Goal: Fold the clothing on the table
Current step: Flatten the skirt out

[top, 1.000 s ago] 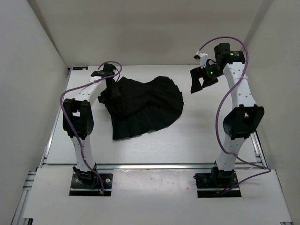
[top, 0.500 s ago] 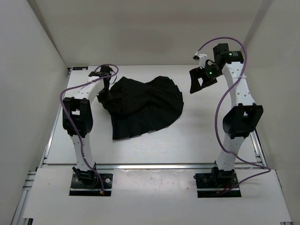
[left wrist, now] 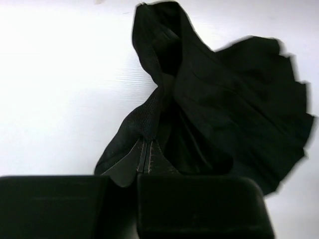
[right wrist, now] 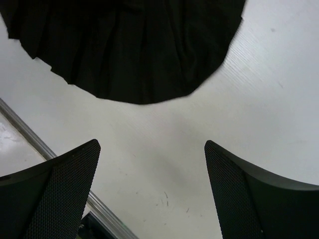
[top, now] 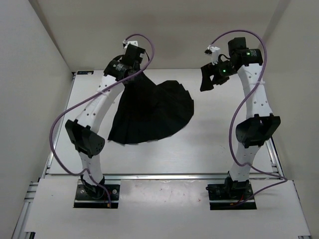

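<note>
Since a second ago the left arm (top: pixel 102 102) has climbed from low beside the limp black pleated fabric garment (top: pixel 152 112) to high over the far side of the large flat white rectangular desk (top: pixel 214 144), and its jaws have gone from wide to clamped. Left jaws: closed tight on a bunched corner of the garment, with cloth pinched between the fingertips (left wrist: pixel 130 167) in the left wrist view. The garment hangs from that corner and fans outward, its pleated hem lying on the desk left of centre. The near-left edge now spreads wider than before. The right arm (top: pixel 256 99) stands raised at the far right, apart from the cloth. Right jaws: wide, holding nothing. Between the mesh-faced fingers (right wrist: pixel 55 194) I see bare desk, and the garment's curved hem beyond.
</note>
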Motion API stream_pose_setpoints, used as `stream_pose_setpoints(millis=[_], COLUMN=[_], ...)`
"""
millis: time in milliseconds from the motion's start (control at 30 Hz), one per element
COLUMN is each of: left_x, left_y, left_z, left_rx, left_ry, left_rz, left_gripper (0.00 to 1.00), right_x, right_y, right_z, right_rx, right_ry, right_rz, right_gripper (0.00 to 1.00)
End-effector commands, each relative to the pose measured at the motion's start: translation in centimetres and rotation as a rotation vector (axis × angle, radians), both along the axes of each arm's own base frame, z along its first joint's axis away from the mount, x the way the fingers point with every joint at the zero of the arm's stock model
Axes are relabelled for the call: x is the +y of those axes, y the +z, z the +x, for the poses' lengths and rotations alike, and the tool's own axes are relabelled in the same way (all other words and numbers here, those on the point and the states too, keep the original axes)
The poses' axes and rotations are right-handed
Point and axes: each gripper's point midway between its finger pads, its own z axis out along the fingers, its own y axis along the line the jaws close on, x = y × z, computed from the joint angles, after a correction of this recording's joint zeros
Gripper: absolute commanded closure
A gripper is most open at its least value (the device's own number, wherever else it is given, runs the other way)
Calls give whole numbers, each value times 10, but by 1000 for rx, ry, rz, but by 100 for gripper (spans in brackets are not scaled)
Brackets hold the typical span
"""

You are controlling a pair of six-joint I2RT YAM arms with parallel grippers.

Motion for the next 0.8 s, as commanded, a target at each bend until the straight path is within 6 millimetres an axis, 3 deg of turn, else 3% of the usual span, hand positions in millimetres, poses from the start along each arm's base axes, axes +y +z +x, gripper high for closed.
stream_pose_setpoints(millis=[0,100,167,267,300,333,400,567,667,767], left_x=[-18,-36,-36,-27,-30,-32,-34,-33,-29,-28], left_y=[36,34,22,-11,-27,-20,-38,-53,-60,-69], left_z=[-29,-59,-83,-112,-118,-126,-148,-168,-173,-180], left_rx=[-79,-57,-14,71,91,57,91,129,154,175], left_ry=[-86,-178,-207,-195,-202,-209,-217,-207,-192,-192], left_rz=[-67,-90,-56,-109,-128,-147,-140,-163,-165,-179], left_gripper=[100,100,100,100,100,100,100,100,100,100], right_x=[45,67,78,115,121,132,150,189,204,218], right_y=[30,36,40,24,23,13,11,-6,-47,-73], right_z=[-18,-26,-31,-49,-52,-56,-58,-53,-46,-42], right_rx=[-78,-31,25,74,83,107,86,63,94,63], right_ry=[125,135,143,260,283,308,334,408,436,500], right_rz=[47,140,239,228,227,210,197,166,95,35], right_gripper=[10,9,10,10,5,1,0,0,1,0])
